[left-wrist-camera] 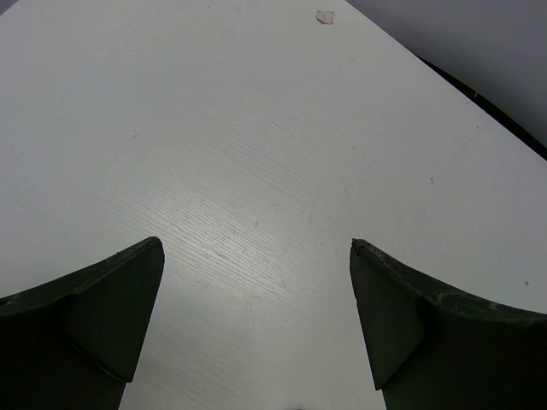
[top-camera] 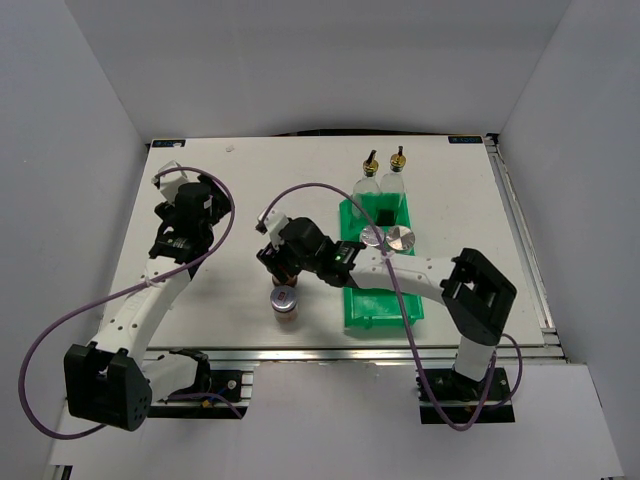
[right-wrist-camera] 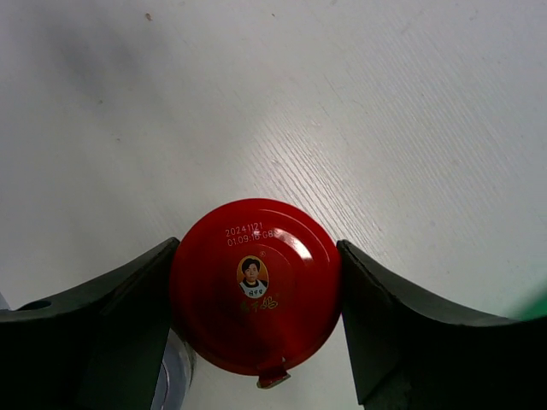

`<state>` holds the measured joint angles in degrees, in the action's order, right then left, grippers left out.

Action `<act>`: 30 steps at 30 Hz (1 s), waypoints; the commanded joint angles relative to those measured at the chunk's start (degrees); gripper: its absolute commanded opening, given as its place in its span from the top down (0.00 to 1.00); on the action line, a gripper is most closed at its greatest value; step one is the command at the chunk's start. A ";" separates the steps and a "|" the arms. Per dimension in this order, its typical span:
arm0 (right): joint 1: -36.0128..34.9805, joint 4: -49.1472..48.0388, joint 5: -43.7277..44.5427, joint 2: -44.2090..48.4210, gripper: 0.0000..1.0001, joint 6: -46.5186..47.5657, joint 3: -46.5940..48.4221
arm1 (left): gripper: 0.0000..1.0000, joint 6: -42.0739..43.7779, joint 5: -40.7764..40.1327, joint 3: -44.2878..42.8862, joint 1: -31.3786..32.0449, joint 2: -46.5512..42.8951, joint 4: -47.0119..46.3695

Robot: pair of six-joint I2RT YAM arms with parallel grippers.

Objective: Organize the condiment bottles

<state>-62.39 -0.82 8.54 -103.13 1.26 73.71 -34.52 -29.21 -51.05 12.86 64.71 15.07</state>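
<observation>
Your right gripper (right-wrist-camera: 258,253) is clamped on the red jar (right-wrist-camera: 255,286), one finger against each side of the cap, out on the table (top-camera: 230,180) left of the bin (top-camera: 380,320). Your left gripper (left-wrist-camera: 256,248) stands open over bare table, farther left of the bin. The hold looks to be on the round cap alone, so squeeze firmly, lift straight, clear the silver jar (top-camera: 284,298) just beside it, and carry it upright over the bin wall. The cap bears a small portrait logo with characters too small to read, and a white stamp beginning 2024
</observation>
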 commanded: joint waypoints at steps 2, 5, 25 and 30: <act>-0.19 -10.85 6.14 10.91 1.00 -2.22 -2.69 | 0.02 -0.28 -1.20 0.25 -0.21 -2.22 1.28; -0.01 -12.71 9.91 14.52 1.00 -1.61 -5.33 | 0.02 -0.46 -1.11 0.33 -0.21 -2.22 1.28; 0.51 15.56 20.99 39.93 1.00 -15.48 -13.68 | 0.02 -0.11 2.40 0.51 -0.21 -2.04 0.58; 1.13 23.22 25.47 47.75 1.00 -21.29 -19.82 | 0.02 0.07 3.37 0.42 -0.21 -1.08 0.05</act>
<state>-61.82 20.58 28.36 -58.85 -14.24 55.02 -34.54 -27.27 -51.05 12.86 64.60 16.19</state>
